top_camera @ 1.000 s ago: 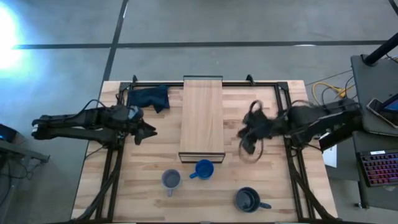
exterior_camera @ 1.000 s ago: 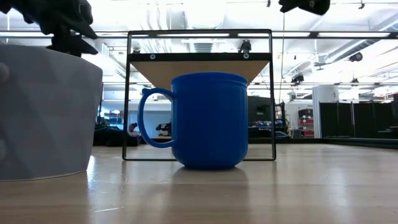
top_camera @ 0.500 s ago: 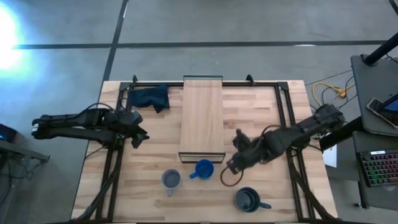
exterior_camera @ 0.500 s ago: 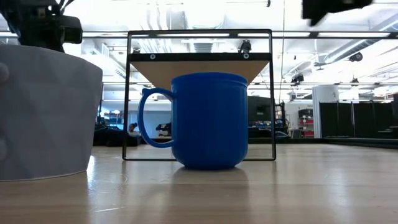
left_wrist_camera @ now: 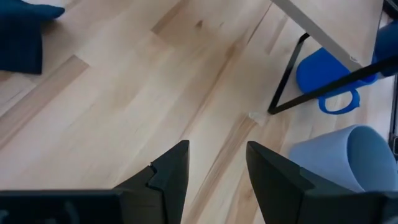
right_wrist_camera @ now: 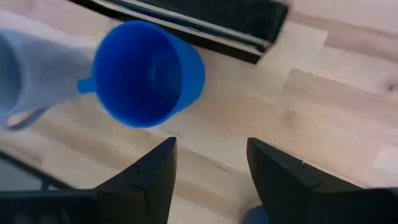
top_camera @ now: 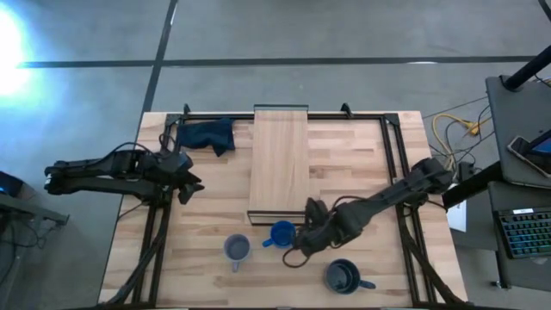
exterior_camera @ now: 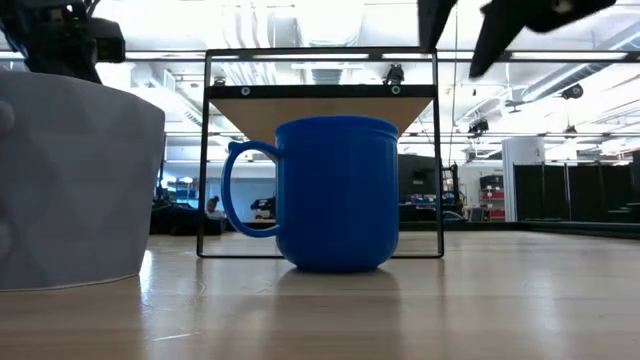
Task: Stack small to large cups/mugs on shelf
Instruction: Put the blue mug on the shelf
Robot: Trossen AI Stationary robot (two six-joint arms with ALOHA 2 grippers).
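Three mugs stand near the table's front edge. The bright blue mug (top_camera: 282,233) stands upright just in front of the shelf's (top_camera: 280,164) dark-framed near end. The small grey-blue mug (top_camera: 237,249) is to its left and the dark navy mug (top_camera: 343,276) to its right, nearer the front. My right gripper (top_camera: 301,245) hovers open just right of and above the blue mug (right_wrist_camera: 146,74), touching nothing. It also shows high in the low view (exterior_camera: 465,35). My left gripper (top_camera: 185,185) waits open left of the shelf (left_wrist_camera: 217,168).
A dark blue cloth (top_camera: 207,135) lies at the far left beside the shelf. Dark frame rails (top_camera: 155,232) run along both sides of the table. Bare wood lies right of the shelf. In the low view the shelf's frame (exterior_camera: 320,52) stands behind the blue mug (exterior_camera: 335,195).
My right gripper has swung from beside the shelf's right side toward the table's near edge and left, down to the blue mug, and its fingers have opened. My left gripper has drawn back a little toward the table's left edge. The mugs have not moved.
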